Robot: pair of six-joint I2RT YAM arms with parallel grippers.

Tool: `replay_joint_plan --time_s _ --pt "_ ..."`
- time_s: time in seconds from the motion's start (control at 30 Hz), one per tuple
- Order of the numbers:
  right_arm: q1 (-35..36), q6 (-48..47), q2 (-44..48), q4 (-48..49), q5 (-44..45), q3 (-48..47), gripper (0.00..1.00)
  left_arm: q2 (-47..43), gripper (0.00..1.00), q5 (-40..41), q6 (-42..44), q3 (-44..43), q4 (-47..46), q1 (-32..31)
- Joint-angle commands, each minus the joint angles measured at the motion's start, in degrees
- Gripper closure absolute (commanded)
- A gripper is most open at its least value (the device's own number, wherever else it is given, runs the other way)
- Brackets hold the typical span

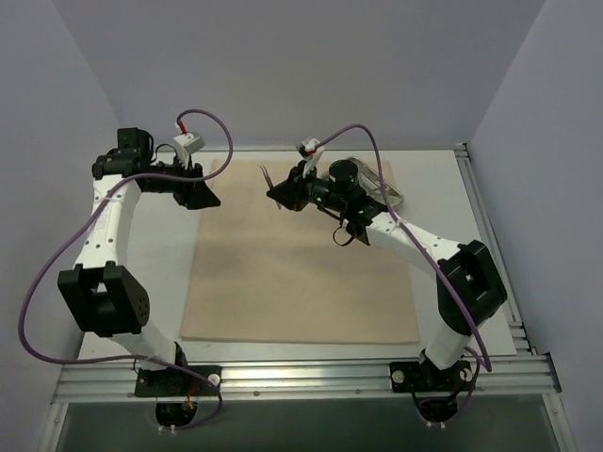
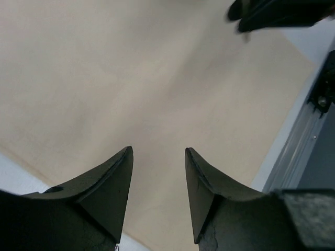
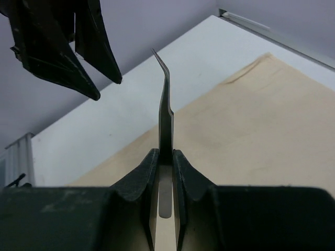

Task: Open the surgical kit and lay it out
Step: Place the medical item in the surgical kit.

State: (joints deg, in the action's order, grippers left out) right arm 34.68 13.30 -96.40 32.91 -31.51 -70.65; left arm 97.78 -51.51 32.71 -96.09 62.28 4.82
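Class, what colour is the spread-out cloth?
The cloth is plain beige, clearest in the top external view.

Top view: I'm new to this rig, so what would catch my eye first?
The beige cloth lies spread flat in the middle. Above its far edge, the right hand pinches thin metal tweezers opposite the open, empty left hand. A shiny tray sits at the far right.

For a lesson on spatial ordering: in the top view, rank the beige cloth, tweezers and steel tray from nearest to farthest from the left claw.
1. Beige cloth, its far-left corner beneath the left claw.
2. Tweezers, to the right, held by the right claw.
3. Steel tray, farthest right.
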Motion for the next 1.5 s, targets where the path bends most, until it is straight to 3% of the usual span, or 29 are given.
replay_joint_plan --time_s 0.0,0.13,0.2,0.33,0.63,0.83,1.23,1.47 --pt "1.35 7.70 0.42 15.60 -2.68 1.83 1.00 -7.57 0.46 -13.43 0.86 0.02 -3.21 -2.70" --pt "4.08 7.00 -0.10 17.72 -4.00 3.77 1.00 -12.61 0.35 -20.12 4.99 5.38 -8.92 -4.12" --pt "5.13 6.57 0.25 18.42 -4.26 4.03 1.00 -12.79 0.33 -19.52 1.33 7.05 -12.25 -4.20" --pt "6.54 4.98 0.34 17.63 -3.56 3.24 1.00 -12.08 0.33 -19.33 -1.15 7.23 -16.83 -6.31" --pt "7.16 5.51 -0.63 17.89 -4.62 1.75 1.00 -11.73 0.34 -21.44 -19.78 10.22 -37.21 -8.16" --pt "7.16 5.86 -1.33 18.25 -5.40 1.22 1.00 -11.21 0.42 -21.18 -26.99 11.80 -43.90 -9.04" --pt "7.07 8.06 -1.95 19.74 -6.37 0.69 1.00 -11.55 0.57 -20.65 -29.11 13.03 -44.97 -10.44" --pt "6.11 13.15 -3.00 25.87 -6.55 0.69 1.00 -12.35 0.56 -22.50 -28.93 13.92 -44.44 -10.62"
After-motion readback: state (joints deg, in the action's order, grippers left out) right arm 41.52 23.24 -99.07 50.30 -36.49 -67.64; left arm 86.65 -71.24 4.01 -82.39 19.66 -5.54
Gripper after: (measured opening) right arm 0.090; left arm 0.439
